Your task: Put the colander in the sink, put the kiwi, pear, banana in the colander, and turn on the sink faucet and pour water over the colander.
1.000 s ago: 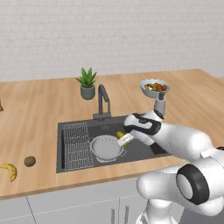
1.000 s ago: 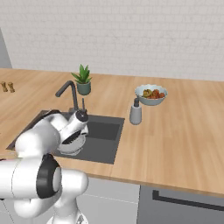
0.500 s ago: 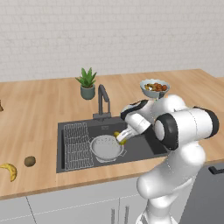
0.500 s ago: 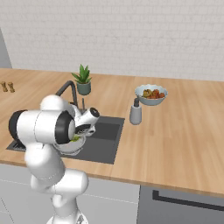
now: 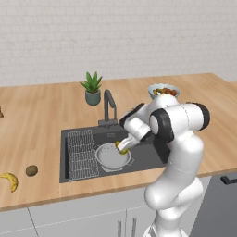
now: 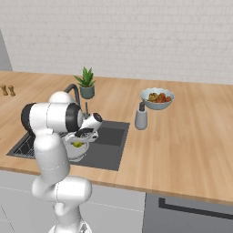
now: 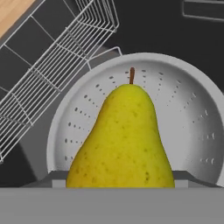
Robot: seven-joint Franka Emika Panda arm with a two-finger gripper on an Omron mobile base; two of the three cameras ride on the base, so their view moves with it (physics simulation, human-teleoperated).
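The pale perforated colander (image 5: pixel 109 158) sits in the dark sink (image 5: pixel 148 155), beside the wire rack (image 5: pixel 82 153). My gripper (image 5: pixel 123 147) hangs just over the colander's right side, shut on the yellow-green pear (image 7: pixel 124 139). In the hand view the pear points stem-first into the colander bowl (image 7: pixel 192 114). The brown kiwi (image 5: pixel 31 170) and the banana (image 5: pixel 10 180) lie on the counter left of the sink. The dark faucet (image 5: pixel 109 105) stands behind the basin, with no water running. From the right, the pear (image 6: pixel 78 144) shows over the colander (image 6: pixel 73 152).
A potted plant (image 5: pixel 92 88) stands behind the faucet. A bowl of mixed fruit (image 6: pixel 157 98) and a grey soap dispenser (image 6: pixel 141 118) are right of the sink. Two small shakers (image 6: pixel 7 90) stand far left. My own arm rises close to the sink's right edge.
The arm has straightened upward, and the gripper has carried the pear slightly left and down, closer over the colander. Kiwi and banana have not moved.
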